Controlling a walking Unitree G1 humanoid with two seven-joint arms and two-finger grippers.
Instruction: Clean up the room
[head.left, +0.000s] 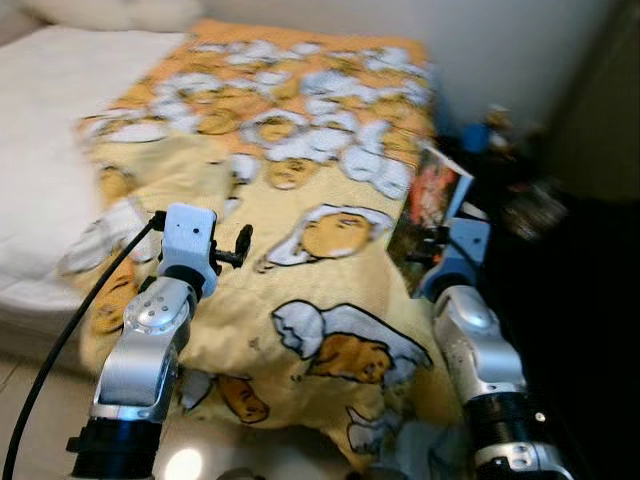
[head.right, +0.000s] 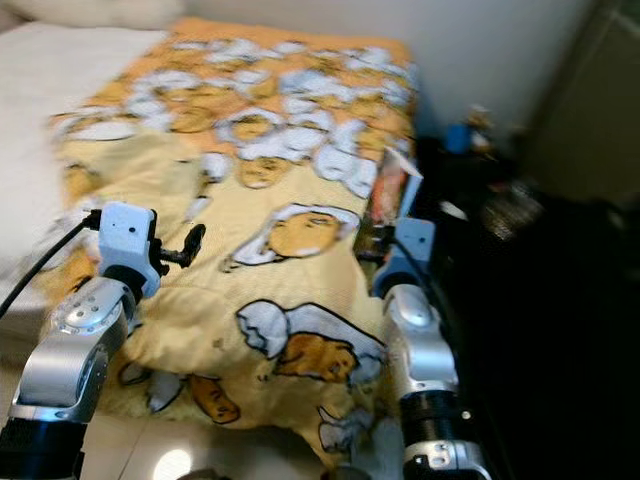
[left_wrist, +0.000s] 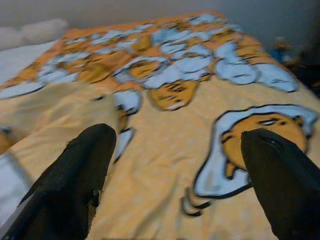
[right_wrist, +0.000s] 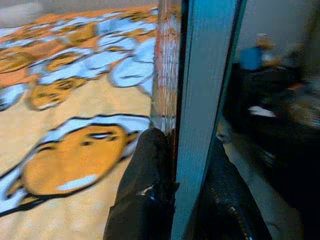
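Note:
A yellow blanket (head.left: 300, 180) printed with egg characters covers the bed. My left gripper (head.left: 240, 246) hovers over its near left part. In the left wrist view its black fingers (left_wrist: 75, 175) stand wide open with only blanket between them. My right gripper (head.left: 430, 245) is at the bed's right edge, shut on a thin book (head.left: 435, 195) that stands upright on its edge. The right wrist view shows the book's pale blue cover (right_wrist: 200, 75) pinched between the fingertips (right_wrist: 145, 165).
White mattress (head.left: 40, 120) lies bare to the left of the blanket, with a pillow (head.left: 100, 10) at the far end. Dark blurred clutter (head.left: 520, 170) and a blue object (head.left: 478, 135) sit on the floor to the right. A black cable (head.left: 60, 340) trails from my left arm.

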